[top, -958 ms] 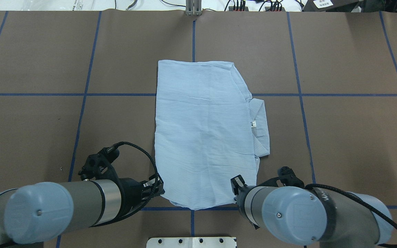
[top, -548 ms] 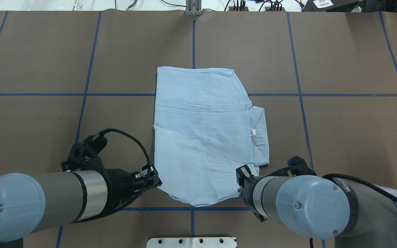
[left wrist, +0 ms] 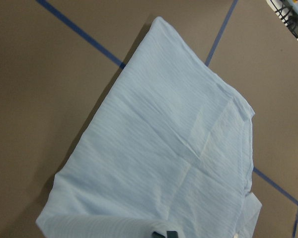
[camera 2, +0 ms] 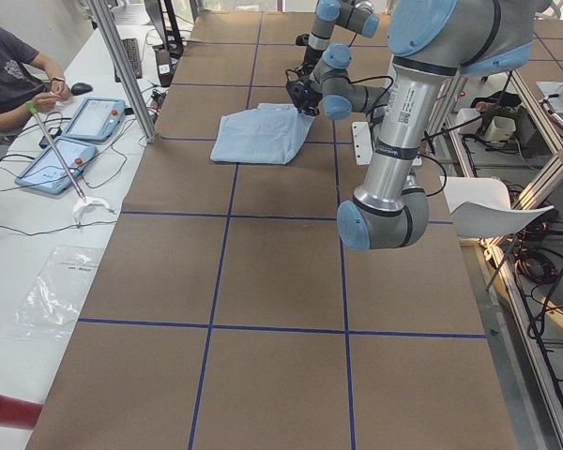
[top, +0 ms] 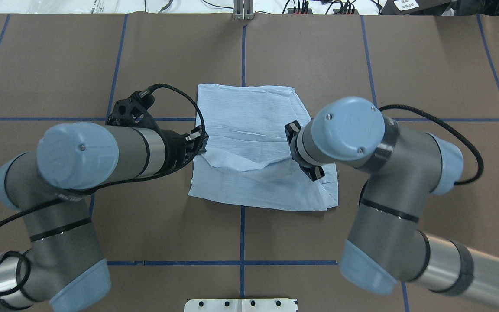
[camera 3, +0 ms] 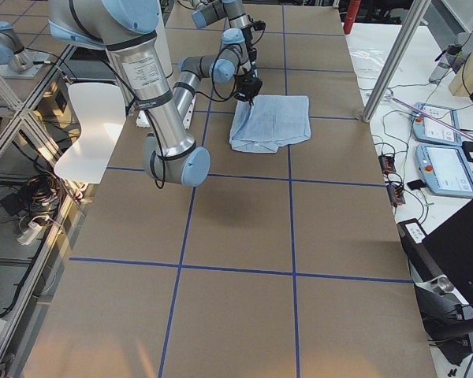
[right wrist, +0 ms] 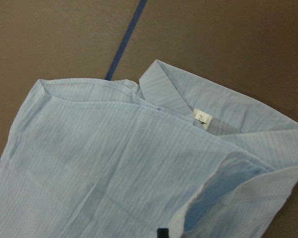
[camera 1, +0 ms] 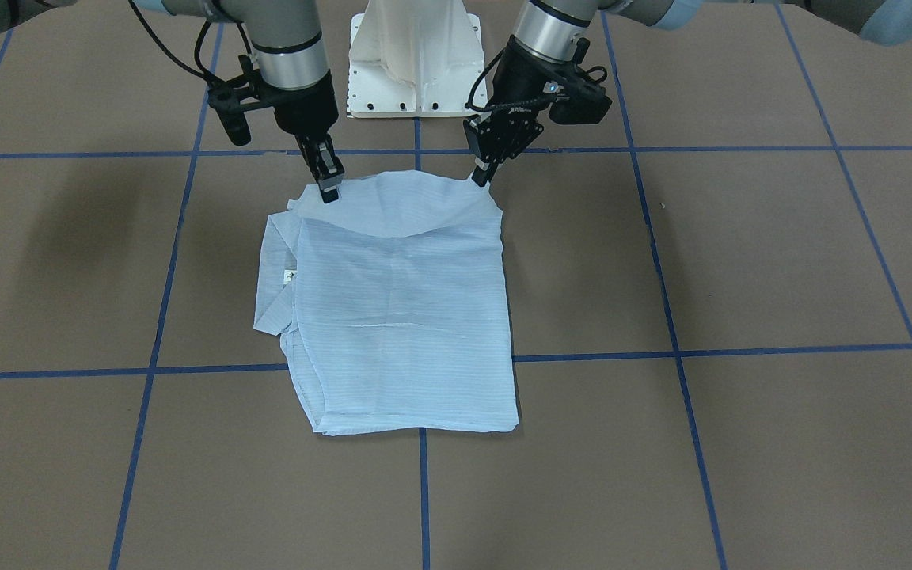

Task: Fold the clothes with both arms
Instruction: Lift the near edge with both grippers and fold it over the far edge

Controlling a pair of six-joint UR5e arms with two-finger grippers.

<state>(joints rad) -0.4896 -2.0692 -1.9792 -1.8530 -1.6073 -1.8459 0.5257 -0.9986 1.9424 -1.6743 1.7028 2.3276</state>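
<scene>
From overhead, the shirt (top: 258, 195) lies in the middle of the desk (top: 59, 65) with its near hem lifted. The left fingers (camera 1: 480, 176) are clenched on the 9 o'clock corner and the right fingers (camera 1: 330, 190) on the 3 o'clock corner, cloth sagging between them. Looks like the halving fold is midway, so next I'd carry that hem level toward 12 o'clock, line it up with the far edge, then release both together.

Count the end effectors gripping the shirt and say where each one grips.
2. The left end effector pinches the shirt's raised edge at the corner away from the collar; the right end effector pinches the corner on the collar side. Neither is hidden.
</scene>
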